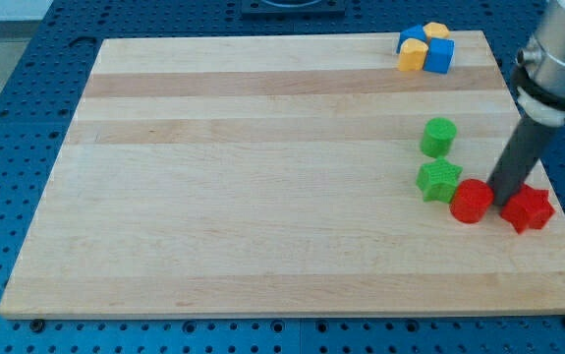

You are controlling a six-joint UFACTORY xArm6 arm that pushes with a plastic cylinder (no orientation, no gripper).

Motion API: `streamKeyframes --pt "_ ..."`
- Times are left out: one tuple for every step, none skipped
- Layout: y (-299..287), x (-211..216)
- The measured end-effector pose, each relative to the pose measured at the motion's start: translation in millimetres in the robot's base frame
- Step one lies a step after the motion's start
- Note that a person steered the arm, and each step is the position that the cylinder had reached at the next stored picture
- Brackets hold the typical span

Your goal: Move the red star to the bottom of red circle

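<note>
The red star (529, 208) lies near the board's right edge, low in the view. The red circle (471, 201) sits just left of it, with a small gap between them. My tip (504, 196) rests on the board in that gap, touching or almost touching the star's upper left side and close to the circle's right side. The dark rod rises up and to the right from the tip to the grey arm body (560, 59).
A green star (439, 181) touches the red circle's left side, with a green cylinder (438, 137) above it. A cluster of blue and yellow blocks (425, 49) sits at the board's top right. The board's right edge (547, 157) runs close by.
</note>
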State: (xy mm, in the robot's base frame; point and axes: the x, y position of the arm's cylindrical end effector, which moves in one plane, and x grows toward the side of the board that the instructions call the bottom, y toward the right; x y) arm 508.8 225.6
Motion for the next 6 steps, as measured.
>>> streamKeyframes --pt "-1.6 0.9" --pt "-1.6 -24.8" --pt "12.0 -38.5" --pt "50.6 -24.4" --pt "58.6 7.1" --pt "27.5 28.3"
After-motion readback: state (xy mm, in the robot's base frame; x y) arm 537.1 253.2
